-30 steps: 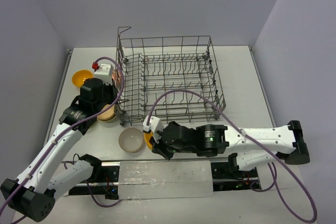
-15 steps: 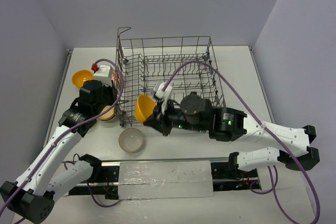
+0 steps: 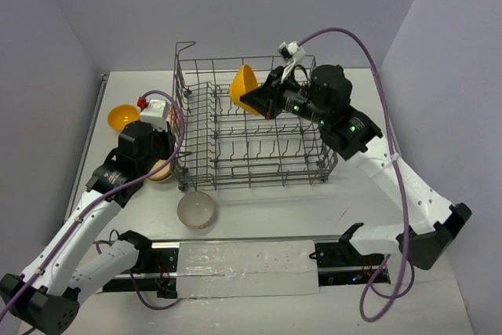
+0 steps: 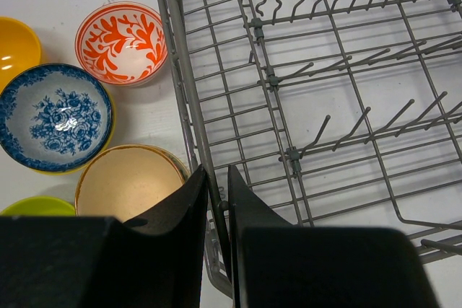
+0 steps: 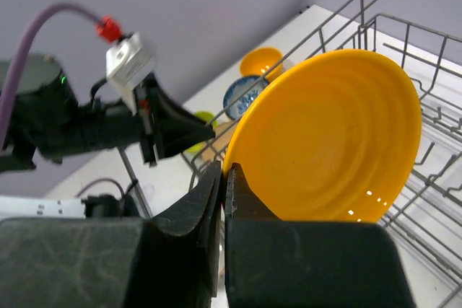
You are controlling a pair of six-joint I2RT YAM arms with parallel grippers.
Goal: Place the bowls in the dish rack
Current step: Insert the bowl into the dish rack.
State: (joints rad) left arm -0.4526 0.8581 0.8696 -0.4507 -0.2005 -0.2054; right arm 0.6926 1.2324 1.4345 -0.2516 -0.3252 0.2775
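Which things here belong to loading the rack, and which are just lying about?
Job: dish rack, raised orange-yellow bowl, second orange-yellow bowl, red-and-white bowl, blue-patterned bowl, tan bowl, lime green bowl, pale bowl in front.
Just there: purple cables, clear plate at near edge.

So the dish rack (image 3: 200, 127) is plain grey wire. Orange-yellow bowl (image 3: 244, 88) over it, second orange-yellow bowl (image 3: 121, 118) to its left, plus a red-and-white coral-print bowl (image 4: 121, 41), blue floral bowl (image 4: 55, 117), tan bowl (image 4: 130, 182) and lime green bowl (image 4: 36, 207) there too. Whitish bowl (image 3: 196, 209) in front.
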